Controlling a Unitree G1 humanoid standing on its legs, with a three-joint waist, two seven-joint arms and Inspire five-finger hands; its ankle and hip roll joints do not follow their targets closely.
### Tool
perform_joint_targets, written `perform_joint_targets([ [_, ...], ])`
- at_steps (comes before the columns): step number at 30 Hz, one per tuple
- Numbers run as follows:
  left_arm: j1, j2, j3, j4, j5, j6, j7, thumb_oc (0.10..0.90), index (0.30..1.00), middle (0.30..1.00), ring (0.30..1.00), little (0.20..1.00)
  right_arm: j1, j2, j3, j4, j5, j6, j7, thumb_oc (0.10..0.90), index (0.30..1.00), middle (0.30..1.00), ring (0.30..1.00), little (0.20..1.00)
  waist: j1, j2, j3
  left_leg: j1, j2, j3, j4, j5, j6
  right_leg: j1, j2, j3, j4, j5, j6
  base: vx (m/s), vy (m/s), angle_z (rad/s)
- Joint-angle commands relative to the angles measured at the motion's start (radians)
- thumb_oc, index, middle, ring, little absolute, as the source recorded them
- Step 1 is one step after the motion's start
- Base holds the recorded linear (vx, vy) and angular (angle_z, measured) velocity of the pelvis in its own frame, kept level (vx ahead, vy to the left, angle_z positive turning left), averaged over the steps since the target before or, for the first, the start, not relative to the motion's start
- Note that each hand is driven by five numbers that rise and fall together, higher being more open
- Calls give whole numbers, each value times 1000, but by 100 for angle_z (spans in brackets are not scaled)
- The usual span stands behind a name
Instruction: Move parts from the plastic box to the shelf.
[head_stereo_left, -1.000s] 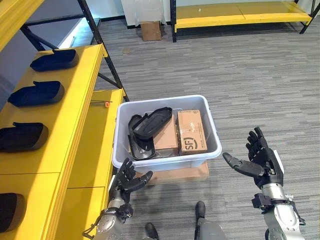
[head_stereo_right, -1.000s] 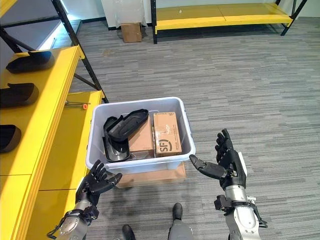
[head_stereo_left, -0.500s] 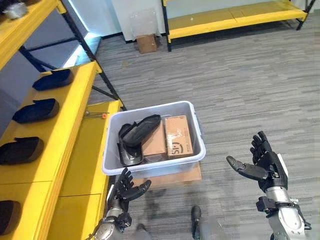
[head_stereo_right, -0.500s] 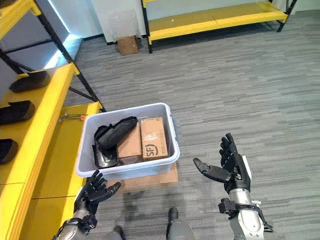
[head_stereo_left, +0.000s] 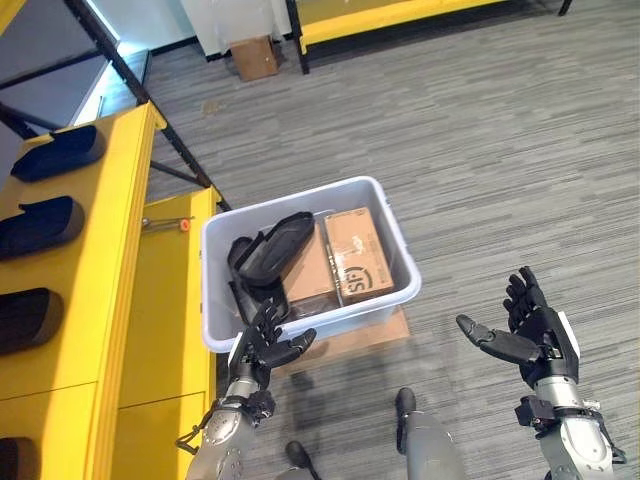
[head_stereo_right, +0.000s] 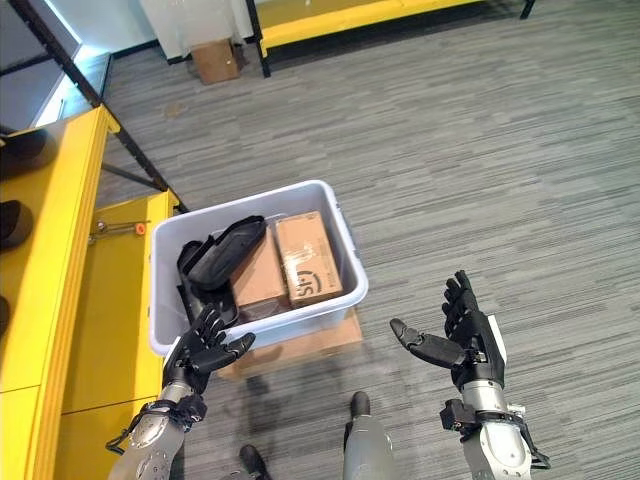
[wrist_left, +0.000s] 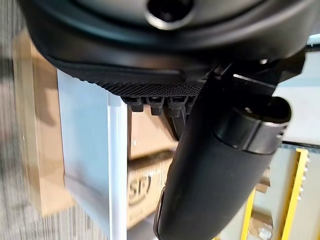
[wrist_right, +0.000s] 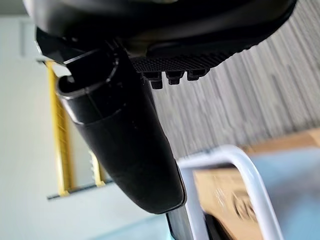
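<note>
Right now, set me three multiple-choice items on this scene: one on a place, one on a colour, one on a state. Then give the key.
1. Where is the left hand?
A. at the near wall of the plastic box
B. on the shelf
C. inside the cardboard box

2. What colour is the shelf?
A. blue
B. yellow
C. white

3. What state is the right hand in?
A. shut on a black part
B. open and holding nothing
C. curled round the box rim

Key: 1 A, the left hand sits at the box's near wall, outside it. 2 B, the shelf boards are yellow. 3 B, the right hand's fingers are spread over the floor, apart from the box, while the black parts lie in the box.
</note>
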Motion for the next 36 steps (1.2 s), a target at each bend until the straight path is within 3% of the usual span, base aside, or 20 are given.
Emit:
perform_joint_targets([
  [1,27,79,77,-122,-4,-91,1,900,1000,1000,1000,1000,-44,14,-21,-149,3,-96,9,900,1000,1000,1000,1000,14,-78,-73,-33,99,-39,41,87,-31,233,-126,63,-154,-7,113,53,80,-3],
  [5,21,82,76,-117,-11,-85,-1,900,1000,1000,1000,1000,-57,5,-28,-151,-23,-90,6,900,1000,1000,1000,1000,26,-110,-78,-51,88,-38,70,57,-20,243,-145,51,-172,19,128,60,75,-2],
  [12,18,89,63,-114,-18,-75,-15,900,1000,1000,1000,1000,-101,-37,-50,-146,-105,-94,-24,900,1000,1000,1000,1000,48,-136,-84,-88,87,-62,98,42,-15,261,-155,17,-181,34,136,25,12,7],
  [14,23,93,59,-115,-20,-72,-20,900,1000,1000,1000,1000,-132,-76,-52,-134,-161,-95,-40,900,1000,1000,1000,1000,62,-145,-86,-100,89,-74,108,39,-14,265,-153,5,-182,35,136,30,-34,27],
  [16,22,110,41,-112,-29,-65,-37,900,1000,1000,1000,1000,-249,-201,-38,-83,-274,-86,-91,900,1000,1000,1000,1000,97,-155,-72,-141,98,-109,143,33,-17,278,-149,-27,-176,22,134,-7,-71,28],
  [18,24,140,6,-116,-40,-55,-61,900,1000,1000,1000,1000,-376,-325,15,8,-306,-53,-108,900,1000,1000,1000,1000,134,-158,-55,-173,109,-137,163,44,-25,286,-140,-57,-171,8,127,-27,-67,58],
  [24,21,164,-25,-120,-60,-42,-59,900,1000,1000,1000,1000,-568,-419,159,88,-289,-8,-88,900,1000,1000,1000,1000,180,-165,-23,-192,120,-155,158,57,-33,289,-124,-84,-180,0,118,-21,-31,21],
  [33,-22,186,-71,-140,-77,-42,-36,900,1000,1000,1000,1000,-946,-456,406,250,-330,67,-115,900,1000,1000,1000,1000,241,-174,44,-224,117,-171,151,60,-29,268,-120,-96,-184,8,113,-16,-9,5],
  [36,-46,193,-75,-140,-78,-45,-18,900,1000,1000,1000,1000,-1090,-407,472,333,-326,90,-138,900,1000,1000,1000,1000,259,-166,70,-255,108,-180,153,60,-24,243,-123,-102,-182,18,110,-43,43,3],
])
